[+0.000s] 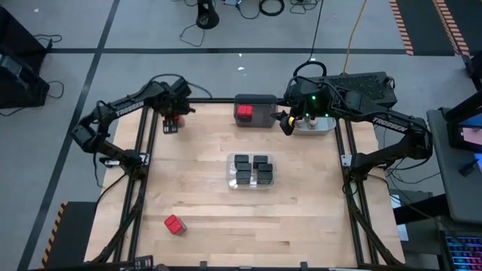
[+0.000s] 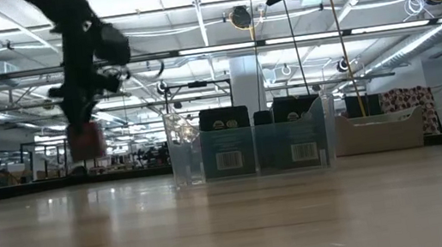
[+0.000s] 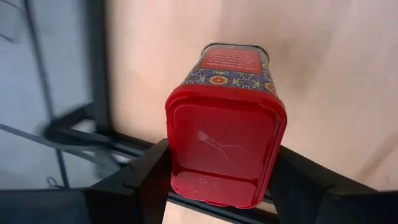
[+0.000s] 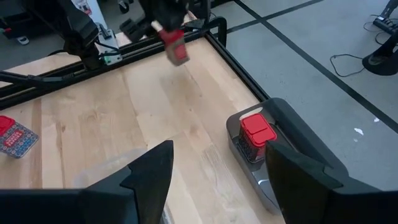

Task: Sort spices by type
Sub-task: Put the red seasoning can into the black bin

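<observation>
A: Two arms are working over the wooden table (image 1: 203, 196). Biggest items first?

B: Dark grey bin (image 1: 256, 111) is sitting at the far edge with one red-topped spice box (image 1: 245, 113) in it. Clear bin (image 1: 252, 172) is sitting mid-table, holding four black spice boxes (image 1: 253, 170). Light grey bin (image 1: 313, 124) is sitting at the far right, under the right arm; something tan is showing in it, can't tell what.

A: Left gripper?

B: Left gripper (image 1: 174, 119) is hanging over the far left corner, fingers pinching a red-topped spice tin (image 3: 225, 149) by its sides. Low view is showing the tin clear of the table.

A: Right gripper?

B: Right gripper (image 1: 287, 123) is hovering between the dark grey bin and the light grey bin, fingers (image 4: 146, 171) spread, gripping nothing.

A: Anything loose?

B: One more red-topped tin (image 1: 175, 224) is standing upright near the front left, well apart from the bins.
</observation>
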